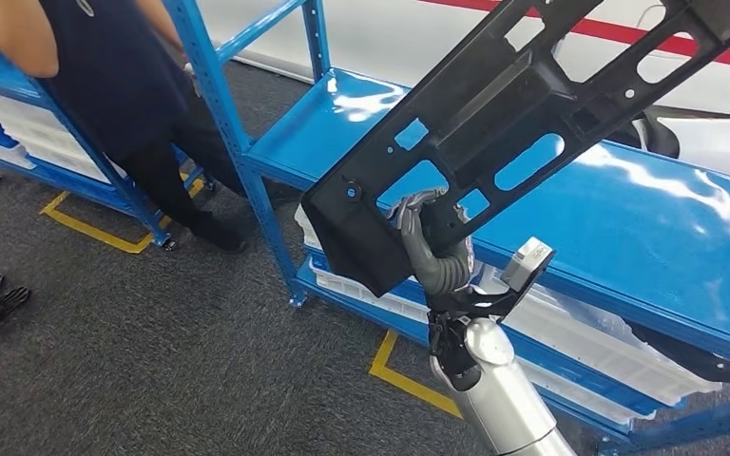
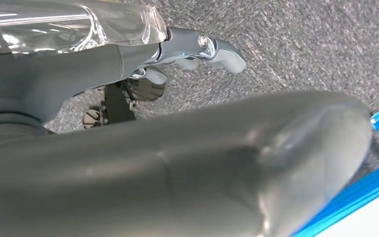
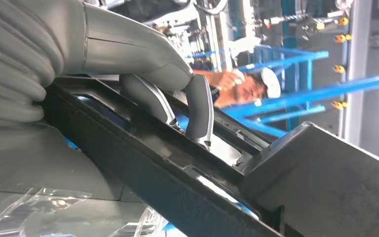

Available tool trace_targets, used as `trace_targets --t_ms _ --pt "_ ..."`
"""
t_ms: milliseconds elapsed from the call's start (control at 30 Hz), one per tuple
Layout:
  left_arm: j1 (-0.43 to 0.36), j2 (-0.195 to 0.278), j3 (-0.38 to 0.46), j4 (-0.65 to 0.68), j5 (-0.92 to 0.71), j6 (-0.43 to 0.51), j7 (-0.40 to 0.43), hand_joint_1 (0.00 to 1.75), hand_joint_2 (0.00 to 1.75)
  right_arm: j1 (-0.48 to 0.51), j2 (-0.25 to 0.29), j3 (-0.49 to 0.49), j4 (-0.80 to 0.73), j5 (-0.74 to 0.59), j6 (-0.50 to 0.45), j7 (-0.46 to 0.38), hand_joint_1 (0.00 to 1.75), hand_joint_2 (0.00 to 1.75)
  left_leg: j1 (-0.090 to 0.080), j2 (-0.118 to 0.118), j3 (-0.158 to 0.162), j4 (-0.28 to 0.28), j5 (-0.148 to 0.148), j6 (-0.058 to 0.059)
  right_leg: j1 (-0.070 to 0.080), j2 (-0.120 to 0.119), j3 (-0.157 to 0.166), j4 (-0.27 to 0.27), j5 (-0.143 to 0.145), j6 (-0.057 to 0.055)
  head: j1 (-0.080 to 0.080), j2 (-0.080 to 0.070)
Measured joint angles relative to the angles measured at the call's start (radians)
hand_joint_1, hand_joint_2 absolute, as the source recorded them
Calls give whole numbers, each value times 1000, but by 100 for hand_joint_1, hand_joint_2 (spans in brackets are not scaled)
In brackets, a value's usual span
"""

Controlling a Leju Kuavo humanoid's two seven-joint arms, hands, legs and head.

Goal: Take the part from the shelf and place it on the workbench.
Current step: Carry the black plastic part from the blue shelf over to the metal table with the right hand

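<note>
Shelf, blue, stood across the head view with white trays on its lower tier; a person stood close by at its left end, beside a second rack. The part, a long black frame with cut-outs, was off the shelf and carried tilted above the blue top, its blunt end low and near the shelf post, its far end running out of the picture's upper right. The right hand held it near that low end: fingers hooked through a cut-out and closed over a rib, thumb side underneath as far as could be told. The right arm came up from below, forearm raised and wrist bent back so the hand sat under the part. The left hand hung over grey carpet, holding nothing, fingers curled partly in, grey thumb large in front of its camera. No counter was in sight. Judged risks: the hold was far off the part's middle, so the long free end could lever it round or slip it out of the fingers during a turn; the free end could also sweep into the shelf post or the person while the robot turned away; a one-handed carry left little margin if the part swung.
</note>
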Motion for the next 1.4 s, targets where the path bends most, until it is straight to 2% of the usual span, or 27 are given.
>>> trace_targets --t_ms 67,133,200,267,300,367,433,500,567,600,633,667,733,800,833,900,967,1000,1033,1100,1133,1200,1233,1300,1333,1367,1400 --pt "1 0 0 0 7 0 4 0 0 1 0 0 -1 0 1 0 175 175 -1 -23 -3 -2 4 9 0 -16 6 -4 -3 11 0 0" --pt "4 0 0 1 15 -2 12 0 0 2 0 -1 -2 0 1 0 175 175 5 -48 2 -10 11 19 -3 16 2 20 -27 21 1 0" --pt "3 -1 0 1 19 -5 18 0 0 6 -2 -1 -2 0 2 0 175 175 9 -73 4 -14 17 27 -6 77 -42 127 -90 25 3 0" --pt "0 -1 0 1 21 -9 20 0 0 15 -5 -1 -2 0 2 0 175 175 9 -102 3 -13 18 30 -6 102 -108 263 -144 27 4 0" --pt "0 -1 0 1 23 -12 21 0 0 19 -6 -1 -2 0 2 0 175 175 9 -118 3 -12 18 30 -6 107 -126 295 -146 28 4 0" --pt "3 -2 0 1 26 -16 22 0 0 22 -8 -1 -2 0 4 1 175 175 10 -149 3 -9 17 29 -9 115 -104 235 -92 28 4 0" --pt "3 -2 0 1 23 -17 22 0 0 21 -8 -1 -2 -1 6 1 175 175 12 -180 1 -2 14 23 -15 159 -39 90 -26 26 4 0" --pt "2 -2 0 1 18 -17 22 0 0 21 -8 -1 -2 -2 8 1 175 175 13 -205 -7 3 15 12 -19 191 -6 14 -4 21 4 0" --pt "5 -2 0 1 15 -17 22 0 0 21 -7 -1 -2 -4 10 1 175 175 16 -226 -15 1 20 0 -16 175 -7 11 -3 10 4 0" --pt "8 -3 -1 2 14 -17 22 0 0 20 -6 -1 -2 -5 10 1 175 175 18 -223 -19 3 19 -5 -16 163 -6 10 -1 4 4 0" --pt "10 -3 -1 2 14 -17 22 0 0 18 -5 -2 -2 -6 10 0 175 175 17 -201 -27 19 10 -10 -17 149 -5 9 0 -2 2 0" --pt "11 -4 -2 2 13 -17 22 0 0 17 -3 -2 -3 -7 10 0 175 175 15 -168 -45 55 -10 -15 -17 135 -4 7 1 -8 0 0" --pt "7 -4 -2 2 14 -17 21 0 0 18 -2 -2 -3 -8 10 0 175 175 13 -98 -110 189 -73 -23 -12 105 -3 7 -1 -16 -4 0" --pt "5 -4 -2 2 14 -17 21 0 0 19 -2 -2 -3 -8 11 0 175 175 15 -77 -168 306 -112 -25 -5 72 -2 8 -3 -18 -5 0" --pt "5 -4 -2 2 14 -17 21 0 0 20 -3 -2 -3 -8 11 0 175 175 14 -74 -171 311 -105 -22 -2 56 -2 8 -4 -18 -5 0" --pt "5 -5 -2 2 13 -17 22 0 0 19 -2 -2 -3 -8 11 0 175 175 7 -55 -110 197 -49 -6 4 27 1 8 -7 -18 -5 0" --pt "4 -4 -2 2 14 -17 21 0 0 18 -2 -2 -3 -8 11 0 175 175 -10 -7 -36 58 -3 15 9 3 6 7 -12 -15 -5 0" --pt "3 -4 -3 2 14 -17 21 0 0 17 -2 -2 -3 -8 11 0 175 175 -17 10 -17 20 6 23 11 -7 8 6 -14 -12 -5 0" --pt "2 -4 -3 2 13 -17 21 0 0 16 -2 -2 -3 -8 11 0 175 175 -21 12 -16 11 5 26 12 -16 10 5 -16 -8 -4 0" --pt "3 -4 -3 2 13 -17 21 0 0 15 -1 -2 -4 -8 11 0 175 175 -21 -13 -16 7 9 31 13 -32 16 3 -21 1 -4 0" --pt "5 -4 -3 2 14 -17 21 0 0 15 -1 -2 -4 -8 11 1 175 175 -17 -26 -14 3 12 34 11 -18 17 6 -28 7 -3 0" --pt "6 -4 -3 3 15 -17 22 0 0 13 -1 -2 -4 -8 13 2 175 175 -9 -52 -9 -3 19 42 6 47 -5 62 -67 18 -1 0" --pt "4 -4 -3 3 16 -16 24 0 0 12 -1 -2 -4 -8 13 4 175 175 -8 -64 -9 -4 21 45 4 81 -31 117 -97 20 0 0" --pt "1 -4 -3 3 23 -12 33 0 0 13 -3 -2 -1 -7 18 11 175 175 -8 -94 -10 -3 23 50 4 107 -105 259 -151 19 2 0" --pt "1 -4 -3 3 27 -8 38 0 0 12 -3 -2 2 -6 21 15 175 175 -8 -110 -11 -3 23 51 4 110 -132 303 -156 19 3 0" --pt "2 -4 -3 3 31 -3 45 0 0 12 -3 -1 6 -3 25 19 175 175 -8 -128 -10 -2 23 50 3 112 -141 309 -141 18 3 0" --pt "2 -5 -3 3 34 2 50 0 0 12 -3 0 12 0 29 20 175 175 -7 -146 -9 -1 23 49 2 115 -127 268 -106 17 3 0"
